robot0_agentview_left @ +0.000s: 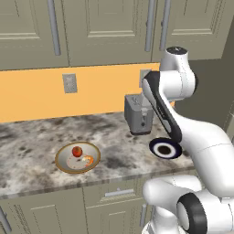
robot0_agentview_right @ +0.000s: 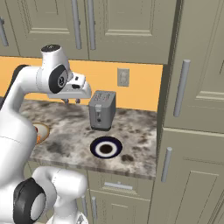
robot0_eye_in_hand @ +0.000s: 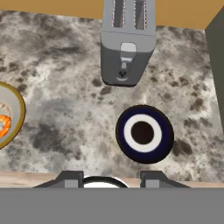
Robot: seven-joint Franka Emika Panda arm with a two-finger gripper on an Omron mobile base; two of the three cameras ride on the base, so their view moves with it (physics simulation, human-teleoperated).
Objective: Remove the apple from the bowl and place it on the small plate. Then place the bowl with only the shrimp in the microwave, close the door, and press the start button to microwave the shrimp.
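The tan-rimmed bowl (robot0_agentview_left: 58,159) sits on the counter's left part and holds the red apple (robot0_agentview_left: 77,151) and the orange shrimp (robot0_agentview_left: 87,159). To its right, in front of the toaster, lies the small plate (robot0_agentview_left: 165,148) with its dark band. My gripper (robot0_agentview_right: 71,101) hangs high above the counter between bowl and plate, open, with nothing between its fingers. In the hand view my gripper (robot0_eye_in_hand: 111,179) looks straight down: the small plate (robot0_eye_in_hand: 144,134) is just ahead, and the bowl (robot0_eye_in_hand: 19,109) with the shrimp (robot0_eye_in_hand: 3,124) is cut by the left edge. The microwave is out of view.
A grey toaster (robot0_agentview_left: 138,113) stands at the back against the orange wall, just behind the plate. A tall beige cabinet (robot0_agentview_right: 192,109) closes off the counter on the right. Upper cabinets hang overhead. The counter's front edge (robot0_eye_in_hand: 43,175) runs just below the gripper.
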